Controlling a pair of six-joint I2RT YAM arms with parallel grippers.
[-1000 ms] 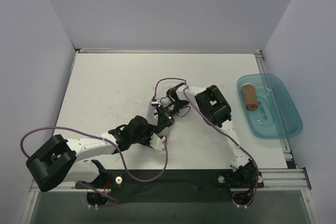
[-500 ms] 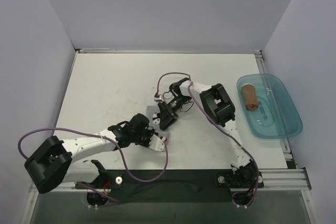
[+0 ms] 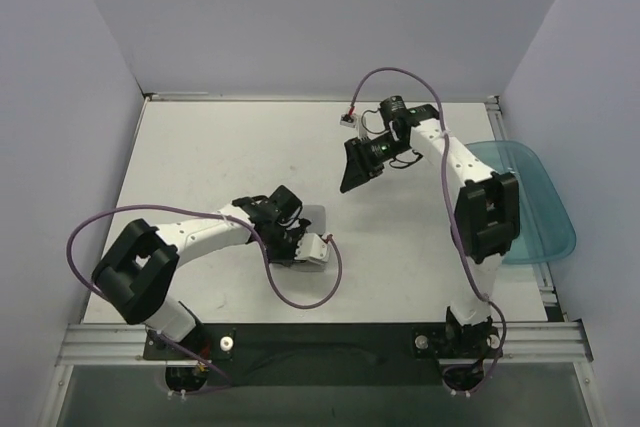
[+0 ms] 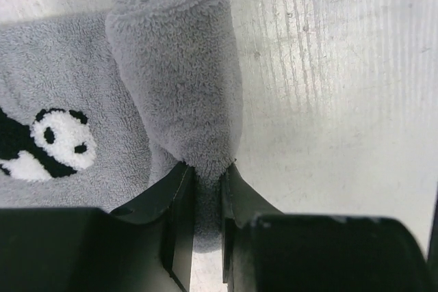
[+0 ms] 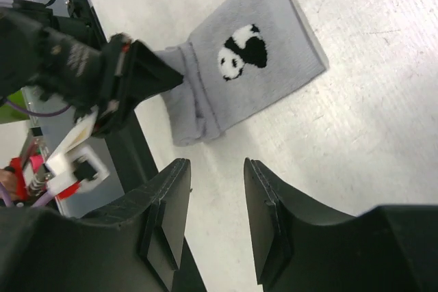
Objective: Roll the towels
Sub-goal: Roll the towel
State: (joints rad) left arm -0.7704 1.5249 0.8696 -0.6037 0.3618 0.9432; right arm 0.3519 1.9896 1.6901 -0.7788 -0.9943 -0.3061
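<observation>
The light grey towel (image 4: 61, 80), with a panda on it, lies near the table's front middle (image 3: 314, 217), partly rolled. The roll (image 4: 174, 80) lies along one edge; the rest lies flat. My left gripper (image 4: 209, 177) is shut on the near end of the roll, low on the table (image 3: 303, 239). My right gripper (image 5: 215, 193) is open and empty, raised above the table's back middle (image 3: 347, 185) and well away from the towel (image 5: 253, 66). Its camera also shows the left gripper (image 5: 147, 76) on the roll. The rust-brown towel is hidden behind my right arm.
A translucent teal tray (image 3: 545, 217) stands at the right edge, partly covered by my right arm's forearm (image 3: 485, 212). White walls close the table at the back and sides. Purple cables loop off both arms.
My right arm has swung up and back, away from the towel, with its jaws open. My left gripper has closed on the rolled end. The grey towel now shows.
</observation>
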